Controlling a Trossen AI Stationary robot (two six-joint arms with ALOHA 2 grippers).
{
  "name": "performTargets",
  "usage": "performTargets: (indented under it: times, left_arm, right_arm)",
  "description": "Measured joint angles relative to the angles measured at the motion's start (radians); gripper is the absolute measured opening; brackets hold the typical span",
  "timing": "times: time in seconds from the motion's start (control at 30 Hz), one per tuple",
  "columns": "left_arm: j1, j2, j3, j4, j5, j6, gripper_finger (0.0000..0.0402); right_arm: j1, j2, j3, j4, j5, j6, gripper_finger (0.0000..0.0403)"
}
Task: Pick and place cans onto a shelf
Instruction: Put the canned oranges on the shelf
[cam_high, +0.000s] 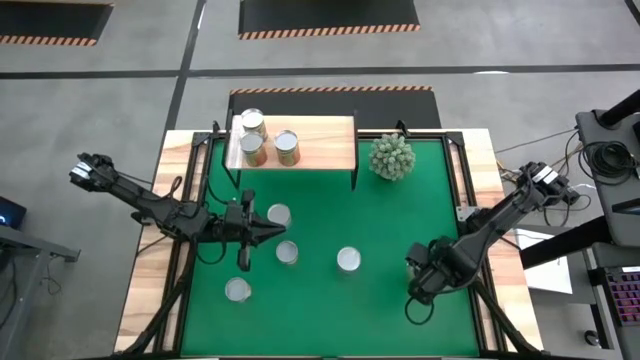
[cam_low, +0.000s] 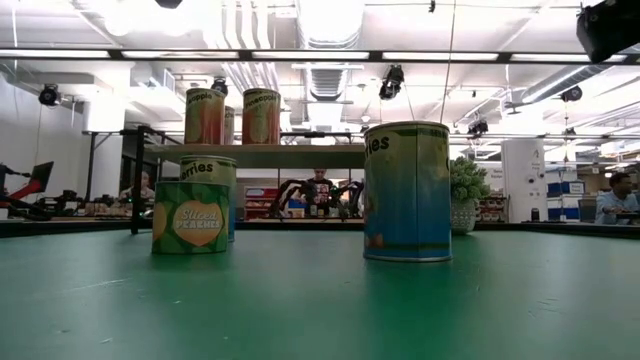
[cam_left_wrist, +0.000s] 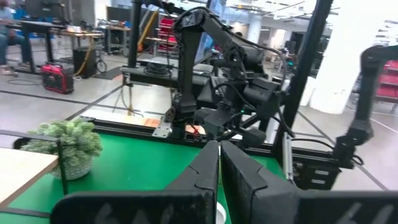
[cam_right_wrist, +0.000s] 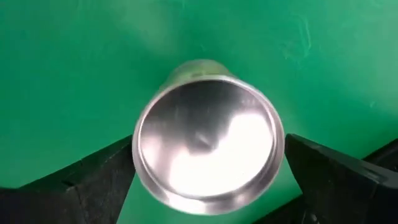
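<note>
The right gripper sat with its two dark fingers open on either side of a can, whose shiny round top filled the right wrist view. The can was not gripped and stood on the green mat. From above, this gripper was low over the right front part of the mat, and its own body hid the can there.

The left gripper hovered over the left half of the mat with its fingers nearly together and nothing between them, waiting among four loose cans that stood upright and well apart.

The wooden shelf stood at the far edge of the mat with three cans grouped at its left end and its right half bare. A spiky green plant sat on the mat just beside its right end.

The step in hand was judged to be the pick of a fourth can. The next move would call for closing the fingers on the can and a straight lift, then a carry to the far edge that clears the plant and ends over the bare right half of the board, high enough to clear its edge before lowering
</note>
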Motion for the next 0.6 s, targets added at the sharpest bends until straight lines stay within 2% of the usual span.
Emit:
performTargets:
  times: [0.17, 0.4, 0.6]
  left_arm:
    - [0.000, 0.001, 0.000, -0.001, -0.030, 0.002, 0.0000]
    - [0.000, 0.001, 0.000, -0.002, -0.030, 0.036, 0.0000]
    - [0.000, 0.001, 0.000, -0.002, -0.031, 0.074, 0.0000]
  right_arm:
    - [0.000, 0.009, -0.003, 0.036, 0.075, 0.020, 0.0372]
    - [0.000, 0.009, -0.003, 0.050, 0.083, 0.059, 0.0299]
    - [-0.002, 0.006, 0.061, 0.042, 0.099, 0.069, 0.0303]
